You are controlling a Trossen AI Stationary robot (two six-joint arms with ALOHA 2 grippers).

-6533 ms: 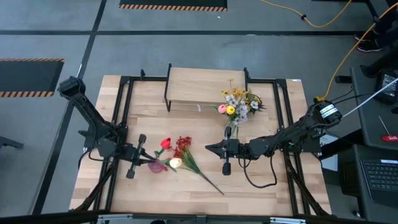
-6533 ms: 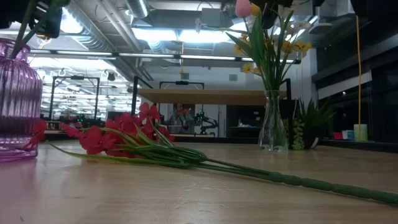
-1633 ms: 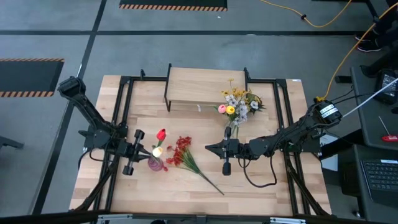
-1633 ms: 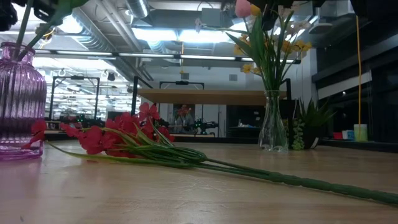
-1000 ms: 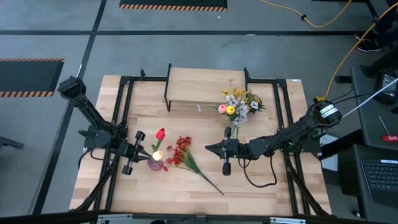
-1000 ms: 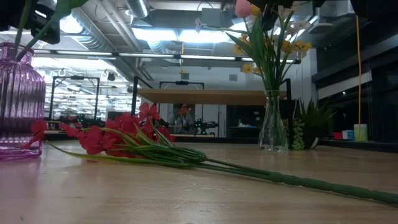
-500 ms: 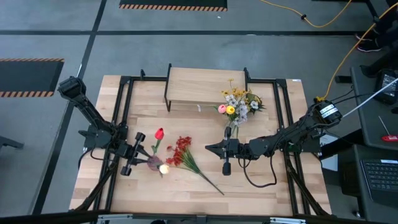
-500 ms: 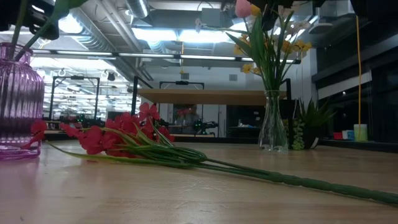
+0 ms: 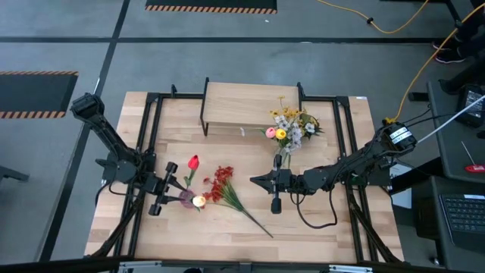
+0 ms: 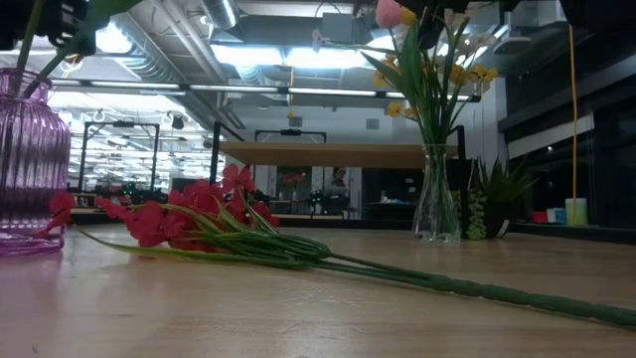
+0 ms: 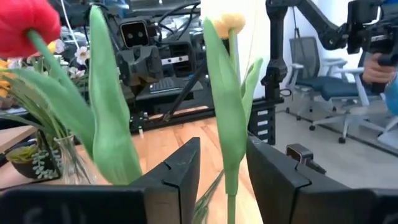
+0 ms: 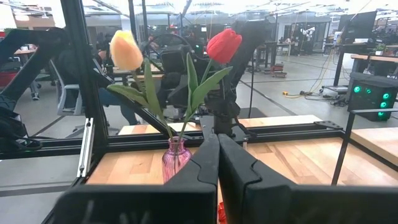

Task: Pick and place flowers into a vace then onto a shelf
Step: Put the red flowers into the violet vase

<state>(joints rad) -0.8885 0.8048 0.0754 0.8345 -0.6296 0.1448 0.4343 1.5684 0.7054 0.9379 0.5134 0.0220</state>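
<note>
Flowers: high view shows a red tulip point(image 9: 193, 161) and yellow tulip point(image 9: 199, 202) in the ribbed pink glass vase point(image 9: 186, 199), left claw point(image 9: 168, 190) beside it. Low view: the red berry spray point(image 10: 189, 221) lies on the desk point(image 10: 298, 318). Left wrist view: claw parted around the yellow stalk (apparently letting go). Right wrist view: right claw point(image 12: 217, 144) closed, empty. Spray and shelf point(image 9: 250, 106) remain.

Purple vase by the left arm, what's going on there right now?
The left hand is open around the yellow tulip's stem, just above the purple vase. That vase holds the yellow tulip and a red tulip. The red berry spray lies loose on the table. A clear vase of mixed flowers stands near the shelf, not on it. The right hand waits shut at mid-table.
</note>
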